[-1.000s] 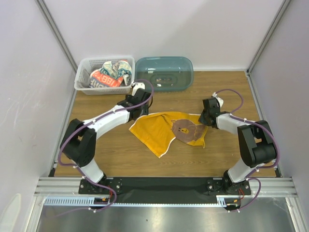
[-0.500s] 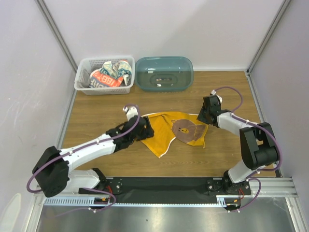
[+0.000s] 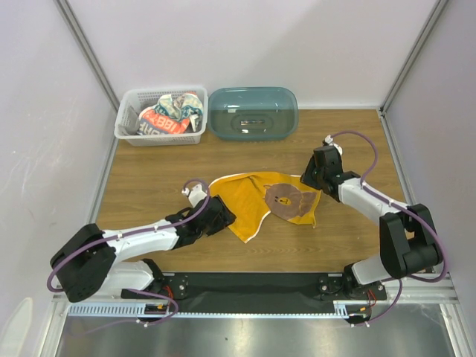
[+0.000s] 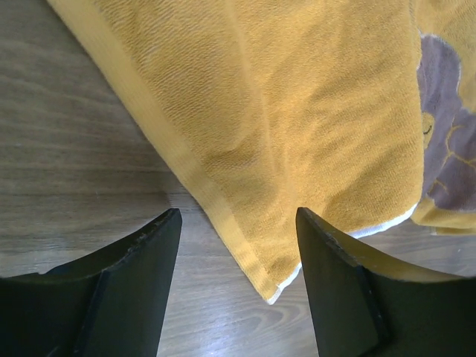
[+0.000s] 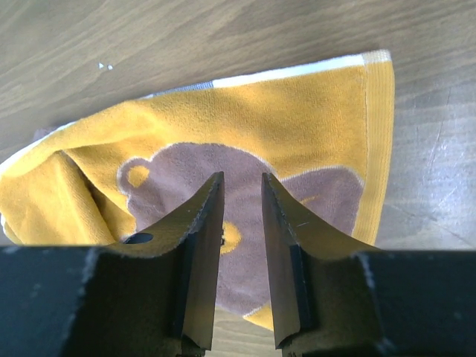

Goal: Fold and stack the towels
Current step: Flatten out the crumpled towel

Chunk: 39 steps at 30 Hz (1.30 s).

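Currently, the orange towel (image 3: 253, 199) lies rumpled at mid-frame on the counter (image 3: 149, 167), not yet spread flat. The left pincer (image 3: 224, 216) stands wide open and empty, jaws astride the towel's lower hem near a corner. The right pincer (image 3: 312, 177) is parted only narrowly, grips nothing, and is poised over the bear patch (image 5: 160, 197) at the towel's right side.

Judgement: each pincer should close on a single layer at a true corner, not mid-hem. Both should then draw apart evenly to flatten the cloth before any fold.

The left wrist view shows the white-trimmed corner (image 4: 279, 286), which is also visible from above. The right wrist view shows a doubled-over flap at lower left. Only the top view shows the other towels (image 3: 169, 115) bundled in the basket (image 3: 128, 134) at upper left.
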Available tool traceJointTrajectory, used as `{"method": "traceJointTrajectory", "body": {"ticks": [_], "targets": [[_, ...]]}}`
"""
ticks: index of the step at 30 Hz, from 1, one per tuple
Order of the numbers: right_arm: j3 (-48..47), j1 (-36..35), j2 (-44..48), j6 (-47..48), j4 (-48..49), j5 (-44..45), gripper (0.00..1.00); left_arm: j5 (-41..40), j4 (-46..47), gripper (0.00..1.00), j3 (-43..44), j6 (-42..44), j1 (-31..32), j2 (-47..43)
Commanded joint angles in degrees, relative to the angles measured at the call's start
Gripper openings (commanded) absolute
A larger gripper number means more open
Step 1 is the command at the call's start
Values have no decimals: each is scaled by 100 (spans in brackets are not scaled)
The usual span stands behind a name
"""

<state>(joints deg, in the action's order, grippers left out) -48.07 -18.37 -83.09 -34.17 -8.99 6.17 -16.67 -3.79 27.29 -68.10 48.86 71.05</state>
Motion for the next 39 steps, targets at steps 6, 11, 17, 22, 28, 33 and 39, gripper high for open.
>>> {"method": "traceJointTrajectory", "body": {"ticks": [6, 11, 17, 22, 28, 33, 39], "targets": [[105, -53, 355, -37, -234, 173, 33, -293, 941, 65, -311, -582, 53, 129], [246, -53, 451, -81, -296, 191, 33, -503, 1057, 45, -259, -573, 53, 261], [492, -70, 495, -186, -252, 156, 33, -1014, 423, 2, -118, -118, -69, -196], [571, -324, 504, -256, -348, 42, 33, -733, -376, 0, -57, 567, -684, -766], [624, -580, 671, -510, -796, 235, 34, -908, -1263, 0, 198, 1535, -1264, -1075], [764, -580, 733, -599, -1095, 323, 35, -1110, -1861, 0, 312, 1905, -1757, -996], [659, -510, 724, -529, -1578, 665, 39, -1656, -2143, 0, 637, 2151, -2082, -813]]}}
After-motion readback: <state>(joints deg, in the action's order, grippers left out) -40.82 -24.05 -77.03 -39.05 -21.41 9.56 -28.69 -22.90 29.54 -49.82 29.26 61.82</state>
